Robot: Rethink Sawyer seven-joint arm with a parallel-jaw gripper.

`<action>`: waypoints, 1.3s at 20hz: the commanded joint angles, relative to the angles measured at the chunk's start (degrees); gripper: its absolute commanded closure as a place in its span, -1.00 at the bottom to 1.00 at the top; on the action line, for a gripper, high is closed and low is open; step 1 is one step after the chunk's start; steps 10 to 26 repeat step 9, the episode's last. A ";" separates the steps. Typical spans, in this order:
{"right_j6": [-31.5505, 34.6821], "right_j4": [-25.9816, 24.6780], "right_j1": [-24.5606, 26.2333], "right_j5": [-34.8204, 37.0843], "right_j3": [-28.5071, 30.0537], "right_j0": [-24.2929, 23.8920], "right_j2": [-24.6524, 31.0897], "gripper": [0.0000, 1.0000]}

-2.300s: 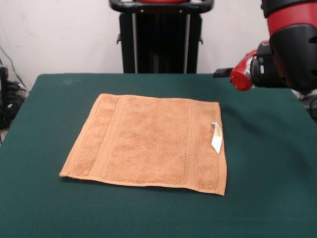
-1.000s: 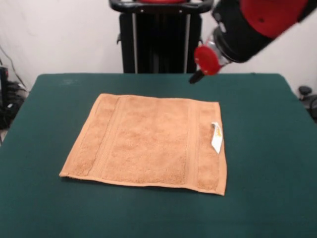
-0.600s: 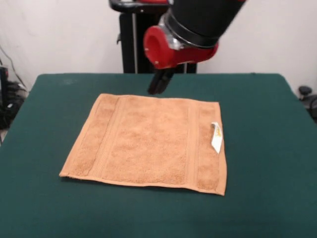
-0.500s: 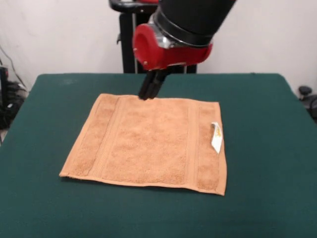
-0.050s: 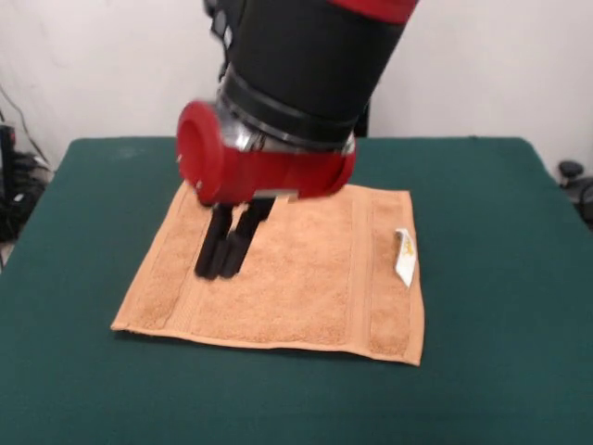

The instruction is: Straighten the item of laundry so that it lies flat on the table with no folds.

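Movement: since half a second ago the gripper has swung from the towel's far edge to a spot over its left-of-middle part, and the arm now fills the upper centre of the front view, hiding the towel's far edge behind it.
Towel position: unchanged across all the earlier frames; the tan-orange terry towel sits in the same place near the middle of the dark green table, same outline, same angle.
Jaws: the two black fingers hang side by side with almost no gap, so narrow or closed, and nothing is held between them.
Contact: the tips are over the left border band; whether they touch it I cannot tell (the motion blurs them).
Towel look: spread in a single layer, four-sided, with woven border bands running near the left and right ends and a small white tag lying at the right edge.
Folds: none visible on the exposed part; the near edge reads straight, with only a slight lift of shadow at the near-left corner.
Meaning for the task: by my judgement the laundry is already flat or very nearly so, and the arm's approach looks like a final press or smoothing pass, not a needed unfolding.
Risk: a downward drag with pinched fingers could rumple terry that already lies flat.
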 commanded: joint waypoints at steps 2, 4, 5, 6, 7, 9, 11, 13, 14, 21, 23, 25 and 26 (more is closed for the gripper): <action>19.98 2.55 10.52 -5.36 -6.70 -0.37 3.74 1.00; 21.16 3.28 11.55 -5.80 -8.08 -0.50 3.83 1.00; 21.26 3.50 12.20 -5.57 -8.92 -0.52 3.79 1.00; 20.23 3.69 13.30 -5.02 -10.35 -0.72 4.22 1.00; 20.75 3.91 13.99 -5.45 -10.94 -0.85 4.12 1.00; 20.83 4.49 14.83 -4.65 -11.65 -0.91 3.72 1.00; 20.83 4.49 14.83 -4.65 -11.65 -0.91 3.72 1.00; 20.83 4.49 14.83 -4.65 -11.65 -0.91 3.72 1.00; 20.83 4.49 14.83 -4.65 -11.65 -0.91 3.72 1.00; 20.83 4.49 14.83 -4.65 -11.65 -0.91 3.72 1.00; 20.83 4.49 14.83 -4.65 -11.65 -0.91 3.72 1.00; 20.83 4.49 14.83 -4.65 -11.65 -0.91 3.72 1.00; 20.83 4.49 14.83 -4.65 -11.65 -0.91 3.72 1.00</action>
